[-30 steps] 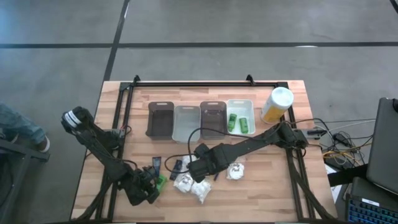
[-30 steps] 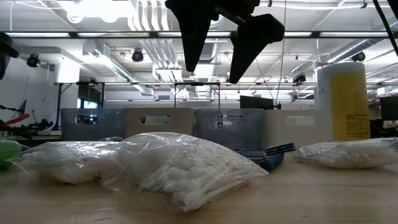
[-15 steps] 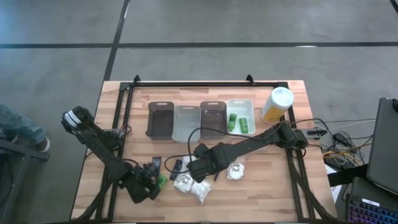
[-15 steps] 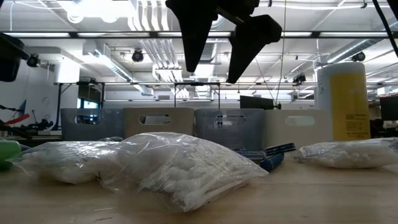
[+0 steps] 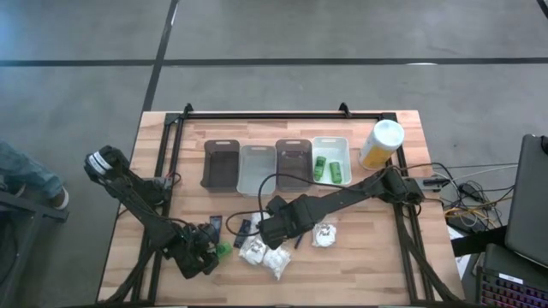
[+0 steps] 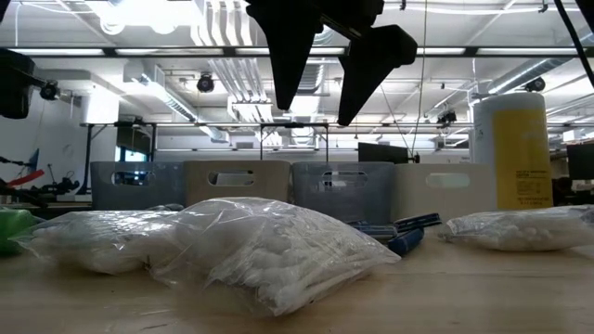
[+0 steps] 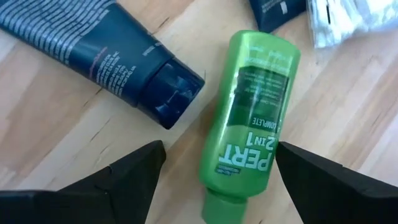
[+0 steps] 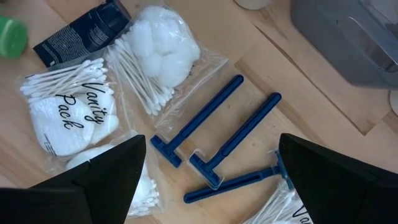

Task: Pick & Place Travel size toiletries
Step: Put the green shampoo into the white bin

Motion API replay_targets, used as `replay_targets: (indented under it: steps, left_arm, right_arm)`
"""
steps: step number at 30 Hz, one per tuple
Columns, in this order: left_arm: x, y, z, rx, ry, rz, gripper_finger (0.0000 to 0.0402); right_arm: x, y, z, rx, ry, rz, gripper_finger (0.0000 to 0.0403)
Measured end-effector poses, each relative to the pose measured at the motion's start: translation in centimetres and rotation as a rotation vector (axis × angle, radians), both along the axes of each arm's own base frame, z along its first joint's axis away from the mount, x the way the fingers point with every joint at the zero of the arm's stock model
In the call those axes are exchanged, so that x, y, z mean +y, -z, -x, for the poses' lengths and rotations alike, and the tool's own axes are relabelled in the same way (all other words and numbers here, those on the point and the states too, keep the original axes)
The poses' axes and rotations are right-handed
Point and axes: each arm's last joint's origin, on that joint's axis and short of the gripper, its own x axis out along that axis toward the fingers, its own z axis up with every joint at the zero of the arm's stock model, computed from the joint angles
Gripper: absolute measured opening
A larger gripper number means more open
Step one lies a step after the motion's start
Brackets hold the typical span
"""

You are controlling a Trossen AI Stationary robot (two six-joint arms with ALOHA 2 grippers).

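A bright green bottle [image 7: 249, 118] lies on its side on the wood, near the table's near-left corner [image 5: 221, 248]. My left gripper [image 7: 219, 149] hangs over it, open, with a finger on each side of its cap end and not touching. A dark tube [image 7: 99, 50] lies beside the bottle. My right gripper [image 8: 211, 140] hovers open above three blue razors [image 8: 239, 140] and white plastic-wrapped packets [image 8: 68, 115] at mid-table [image 5: 274, 229]. Two more green bottles [image 5: 330, 169] lie in the white bin.
Four bins stand in a row toward the far edge: dark [image 5: 220, 162], pale [image 5: 257, 168], dark [image 5: 294, 152], white [image 5: 331, 147]. A yellow canister with a white lid [image 5: 381, 143] stands right of them. Another packet [image 5: 324, 233] lies right of my right gripper. Black tubes [image 5: 242, 229] lie between the arms.
My left gripper has shifted a little toward the far edge, over the green bottle, and its arm now shows a little more at the left edge of the low view. My right gripper has stayed nearly still, open. Nothing on the table has moved.
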Motion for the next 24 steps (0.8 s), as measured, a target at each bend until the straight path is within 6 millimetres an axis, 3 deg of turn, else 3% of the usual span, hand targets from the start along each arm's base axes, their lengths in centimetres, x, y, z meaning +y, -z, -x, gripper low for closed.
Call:
replay_targets:
  steps: [4, 15, 24]
  left_arm:
    - [-0.4, 0.7, -0.2, 0.009, 0.102, -0.037, 0.0322]
    - [-1.3, -0.3, -0.9, -0.005, 0.459, -0.21, 0.0321]
    - [-1.3, -0.3, -1.1, -0.038, 0.54, -0.26, 0.0304]
  right_arm:
    - [0.0, 0.0, 0.0, 0.0, 0.0, 0.0, 0.0363]
    - [0.0, 0.0, 0.0, 0.0, 0.002, -0.001, 0.0364]
    - [0.2, 0.0, 0.0, -0.009, 0.004, -0.007, 0.0363]
